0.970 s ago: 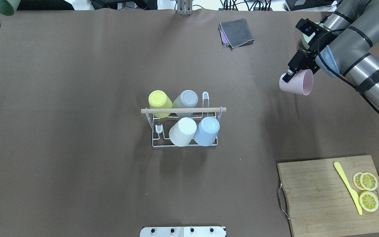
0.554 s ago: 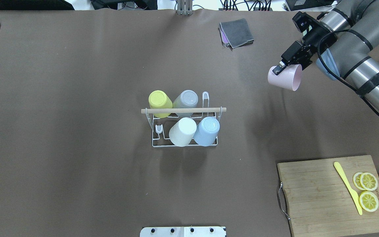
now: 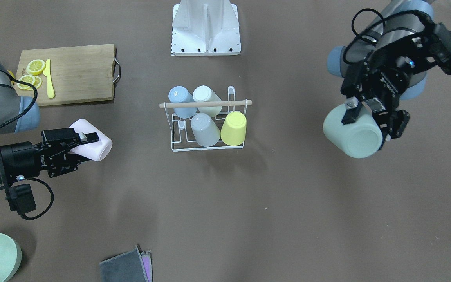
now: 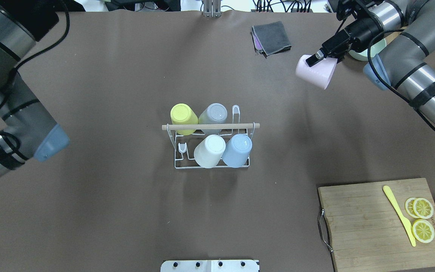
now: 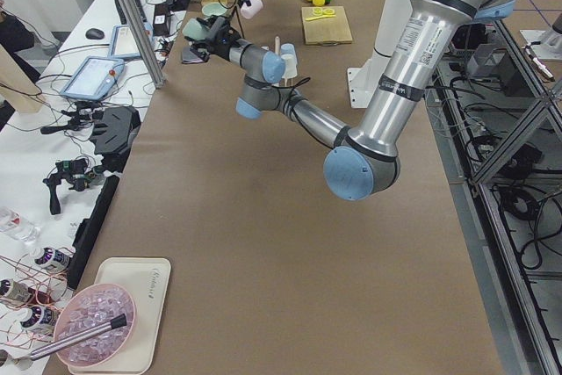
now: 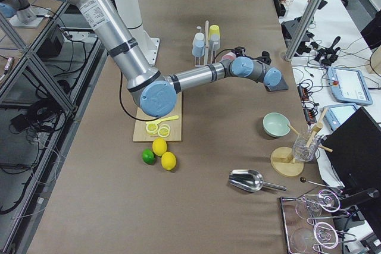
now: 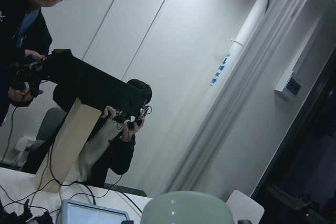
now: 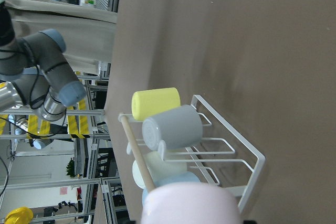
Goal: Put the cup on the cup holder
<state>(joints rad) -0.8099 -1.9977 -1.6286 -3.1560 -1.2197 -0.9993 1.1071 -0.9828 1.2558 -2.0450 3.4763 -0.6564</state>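
Pink cup [image 3: 100, 149] moved inward, R gripper [image 3: 85, 144] level, clamped on it (L gripper [image 3: 372, 120] clamps green cup [image 3: 352, 138]).

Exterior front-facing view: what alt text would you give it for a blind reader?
A white wire cup holder with four upturned cups stands mid-table. The right arm's fingers grip a pink cup at the picture's left; the left arm's fingers grip a pale green cup at its right.
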